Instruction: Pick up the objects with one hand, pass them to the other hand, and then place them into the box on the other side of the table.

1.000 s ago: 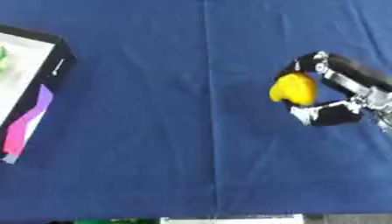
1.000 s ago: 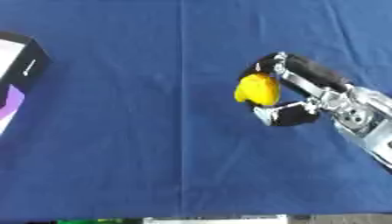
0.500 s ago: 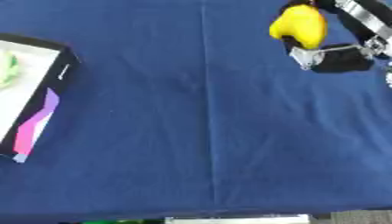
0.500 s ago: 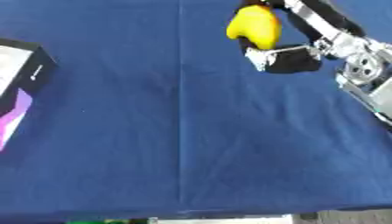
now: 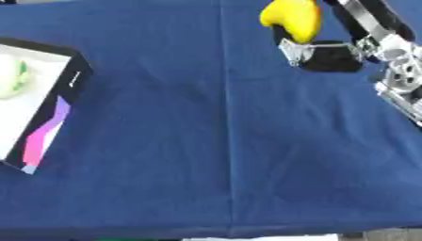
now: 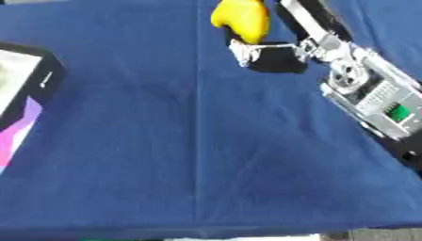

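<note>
Your right hand (image 6: 276,47) grips the yellow object (image 6: 240,19).
You have it at the view's top, above the blue table (image 5: 206,141); the box (image 5: 37,99) sits at left.

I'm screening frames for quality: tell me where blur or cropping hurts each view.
Left eye view: the yellow object and right hand are smeared and cut by the top edge; the box runs off the left. Right eye view: same softness, box mostly cropped.

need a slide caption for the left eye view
Right hand holds a yellow object above the blue tablecloth; black-sided box at left.
</note>
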You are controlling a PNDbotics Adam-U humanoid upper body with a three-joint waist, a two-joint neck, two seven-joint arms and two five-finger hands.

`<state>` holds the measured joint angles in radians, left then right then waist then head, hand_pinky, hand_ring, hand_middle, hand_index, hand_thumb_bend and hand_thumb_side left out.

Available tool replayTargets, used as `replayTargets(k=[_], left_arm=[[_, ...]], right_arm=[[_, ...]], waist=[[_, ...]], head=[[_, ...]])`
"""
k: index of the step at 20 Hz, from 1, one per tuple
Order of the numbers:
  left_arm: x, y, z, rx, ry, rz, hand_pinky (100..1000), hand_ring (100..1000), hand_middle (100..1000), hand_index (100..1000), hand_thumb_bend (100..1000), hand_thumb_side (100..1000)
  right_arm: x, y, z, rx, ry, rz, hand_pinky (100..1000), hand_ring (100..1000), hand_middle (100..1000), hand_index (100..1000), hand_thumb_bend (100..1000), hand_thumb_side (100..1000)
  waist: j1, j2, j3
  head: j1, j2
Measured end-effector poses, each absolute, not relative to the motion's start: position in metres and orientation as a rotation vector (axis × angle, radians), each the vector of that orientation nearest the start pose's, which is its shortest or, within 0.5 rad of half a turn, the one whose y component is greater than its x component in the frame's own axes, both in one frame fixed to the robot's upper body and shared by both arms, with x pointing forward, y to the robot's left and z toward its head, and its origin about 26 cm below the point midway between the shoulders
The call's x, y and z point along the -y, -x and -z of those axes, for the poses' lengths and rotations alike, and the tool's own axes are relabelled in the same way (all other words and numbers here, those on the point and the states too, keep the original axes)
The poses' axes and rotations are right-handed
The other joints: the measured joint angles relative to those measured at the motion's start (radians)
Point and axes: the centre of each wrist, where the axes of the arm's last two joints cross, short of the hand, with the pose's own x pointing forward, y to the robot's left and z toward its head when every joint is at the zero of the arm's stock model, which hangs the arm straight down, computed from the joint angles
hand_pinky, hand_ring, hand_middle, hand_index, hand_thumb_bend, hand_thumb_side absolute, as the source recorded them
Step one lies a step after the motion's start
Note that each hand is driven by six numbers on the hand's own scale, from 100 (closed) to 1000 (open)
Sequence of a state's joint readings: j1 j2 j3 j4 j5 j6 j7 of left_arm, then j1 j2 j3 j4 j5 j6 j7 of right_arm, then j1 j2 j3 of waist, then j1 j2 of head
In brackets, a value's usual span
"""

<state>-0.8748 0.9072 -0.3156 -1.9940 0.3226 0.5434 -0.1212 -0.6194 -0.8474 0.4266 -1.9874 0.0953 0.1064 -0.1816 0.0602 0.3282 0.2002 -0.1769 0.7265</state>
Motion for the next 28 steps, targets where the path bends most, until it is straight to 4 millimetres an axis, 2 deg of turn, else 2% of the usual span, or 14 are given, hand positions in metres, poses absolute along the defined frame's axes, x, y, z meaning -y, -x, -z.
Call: replayTargets(k=[3,4,5,6,8,11,17,21,25,28], left_arm=[[-0.212,-0.292,-0.356,1.824,-0.277,1.132,886,839,815,937,124,1000],[-0.208,-0.292,-0.352,1.793,-0.278,1.159,891,845,821,941,188,1000],[-0.204,-0.293,-0.349,1.765,-0.281,1.184,892,847,822,941,210,996],[-0.199,-0.293,-0.347,1.741,-0.282,1.21,903,856,829,945,288,997],[-0.187,-0.292,-0.344,1.704,-0.28,1.263,905,860,822,952,341,1000],[-0.169,-0.29,-0.338,1.647,-0.275,1.341,906,863,816,949,356,1000],[-0.134,-0.285,-0.321,1.57,-0.291,1.436,909,853,787,929,303,943],[-0.12,-0.281,-0.317,1.568,-0.308,1.425,913,854,787,930,300,952],[-0.11,-0.278,-0.319,1.565,-0.311,1.412,924,871,785,933,314,858],[-0.106,-0.277,-0.316,1.553,-0.318,1.427,939,885,779,936,371,895]], right_arm=[[0.209,-0.303,-0.26,2.285,0.513,-1.063,806,546,488,713,100,100],[0.205,-0.302,-0.259,2.294,0.511,-1.068,805,546,488,712,100,100],[0.202,-0.302,-0.257,2.303,0.511,-1.07,805,546,488,712,100,100],[0.199,-0.302,-0.256,2.313,0.513,-1.073,804,546,488,710,100,100],[0.194,-0.301,-0.253,2.335,0.52,-1.074,804,547,489,709,100,100],[0.188,-0.3,-0.252,2.379,0.528,-1.078,805,551,491,708,100,100],[0.18,-0.299,-0.247,2.45,0.551,-1.098,806,556,494,706,100,100],[0.175,-0.298,-0.245,2.497,0.569,-1.109,808,562,498,706,100,100],[0.171,-0.297,-0.242,2.535,0.593,-1.126,810,564,499,705,100,100],[0.169,-0.296,-0.239,2.546,0.606,-1.145,810,564,499,704,100,100]], waist=[[0.0,0.001,0.002],[0.0,0.001,0.004],[0.0,0.001,0.006],[0.0,0.001,0.007],[0.0,0.002,0.014],[0.001,0.004,0.023],[0.0,0.004,0.033],[0.0,0.007,0.037],[0.0,0.008,0.039],[0.0,0.009,0.039]], head=[[0.004,-0.003],[0.006,-0.006],[0.007,-0.008],[0.007,-0.009],[0.005,-0.009],[-0.001,-0.014],[-0.001,-0.018],[0.002,-0.018],[0.008,-0.026],[0.01,-0.026]])
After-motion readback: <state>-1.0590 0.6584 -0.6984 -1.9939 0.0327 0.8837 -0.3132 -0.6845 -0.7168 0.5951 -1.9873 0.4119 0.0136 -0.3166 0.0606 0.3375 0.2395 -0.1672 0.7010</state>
